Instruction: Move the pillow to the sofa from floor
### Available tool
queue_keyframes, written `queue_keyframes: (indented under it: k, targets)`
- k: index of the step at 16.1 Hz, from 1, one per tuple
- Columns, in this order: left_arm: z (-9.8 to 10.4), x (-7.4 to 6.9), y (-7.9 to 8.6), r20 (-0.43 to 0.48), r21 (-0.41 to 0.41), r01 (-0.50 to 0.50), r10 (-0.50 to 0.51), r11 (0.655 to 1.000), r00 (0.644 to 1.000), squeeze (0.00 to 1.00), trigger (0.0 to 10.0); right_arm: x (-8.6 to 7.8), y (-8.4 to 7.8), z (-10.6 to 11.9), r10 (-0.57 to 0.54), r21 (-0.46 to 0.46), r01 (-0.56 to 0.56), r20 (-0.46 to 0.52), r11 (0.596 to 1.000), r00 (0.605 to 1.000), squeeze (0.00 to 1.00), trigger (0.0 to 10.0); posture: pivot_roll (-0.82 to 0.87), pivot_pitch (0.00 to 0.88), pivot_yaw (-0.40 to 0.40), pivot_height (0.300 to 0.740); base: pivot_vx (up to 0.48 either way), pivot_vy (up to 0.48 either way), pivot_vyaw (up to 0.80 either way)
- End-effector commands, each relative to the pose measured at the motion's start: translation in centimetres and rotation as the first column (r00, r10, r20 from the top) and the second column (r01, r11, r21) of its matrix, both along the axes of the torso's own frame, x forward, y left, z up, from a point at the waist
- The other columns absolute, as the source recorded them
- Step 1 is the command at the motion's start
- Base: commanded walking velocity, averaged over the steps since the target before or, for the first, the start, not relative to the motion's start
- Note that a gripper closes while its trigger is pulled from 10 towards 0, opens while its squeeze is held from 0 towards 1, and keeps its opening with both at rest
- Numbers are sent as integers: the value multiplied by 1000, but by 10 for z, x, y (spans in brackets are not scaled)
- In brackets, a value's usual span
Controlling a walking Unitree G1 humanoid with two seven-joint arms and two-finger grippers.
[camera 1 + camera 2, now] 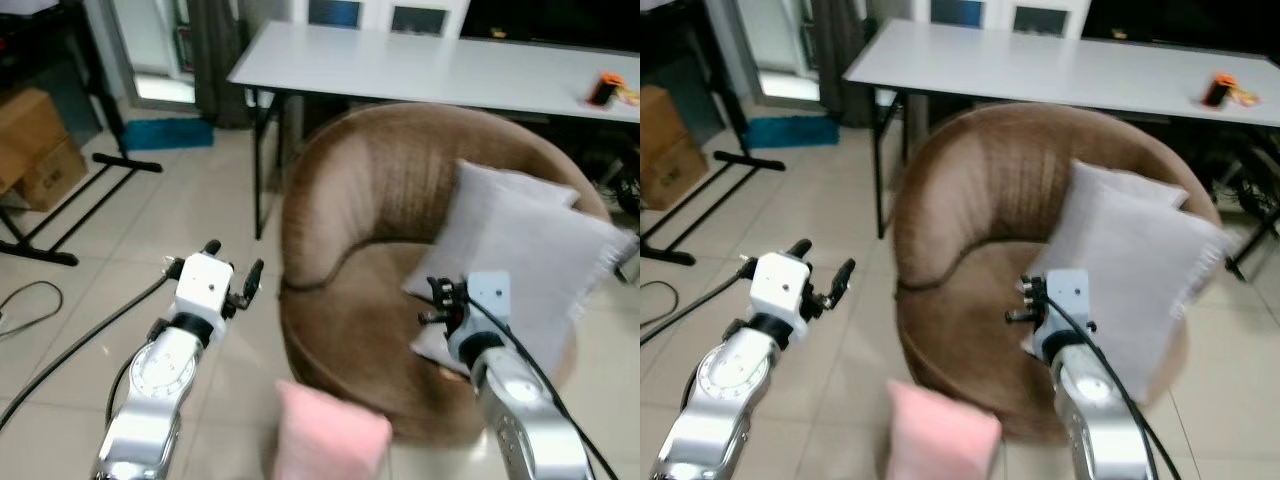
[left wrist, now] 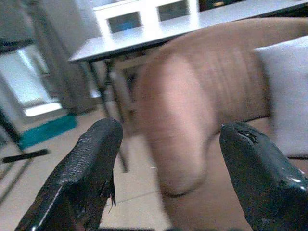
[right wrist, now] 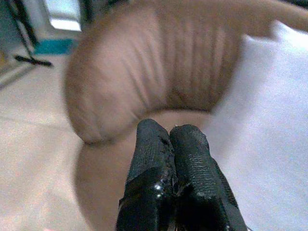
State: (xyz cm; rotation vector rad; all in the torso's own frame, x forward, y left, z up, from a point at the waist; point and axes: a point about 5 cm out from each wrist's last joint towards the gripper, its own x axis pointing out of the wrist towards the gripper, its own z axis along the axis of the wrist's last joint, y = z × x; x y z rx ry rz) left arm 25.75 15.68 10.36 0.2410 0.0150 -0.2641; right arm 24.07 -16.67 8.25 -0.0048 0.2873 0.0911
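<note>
The left gripper is held wide open beside the sofa, the right gripper pressed closed over its seat.

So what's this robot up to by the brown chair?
It stands facing a round brown armchair with both arms raised and nothing held. The left gripper is open, over the floor beside the chair; the right gripper is shut, over the seat near a grey pillow leaning against the backrest. A pink pillow lies low in front, between the arms, not yet on the seat.
</note>
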Motion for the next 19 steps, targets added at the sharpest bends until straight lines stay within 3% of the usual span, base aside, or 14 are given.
queue_keyframes:
  k: [1,8,10,19]
  targets:
    - [3,1,-1,13,0,6,-6,1000,1000,0,10000,1,-1,4,1,8,-1,9,1000,1000,0,10000,-20,0,-9,740,0,0,0]
    - [2,-1,1,11,3,-3,3,1000,1000,0,10000,1,0,4,35,25,-35,4,999,999,0,10000,-15,0,-14,740,0,0,0]
    - [-2,-5,5,11,40,-5,4,999,1000,0,10000,1,-1,1,55,29,-55,-6,998,998,0,10000,-9,0,-19,740,0,0,0]
    - [2,-10,8,54,15,-22,21,1000,998,0,10000,4,0,-3,36,41,-36,3,999,999,0,10000,16,0,-32,665,0,0,0]
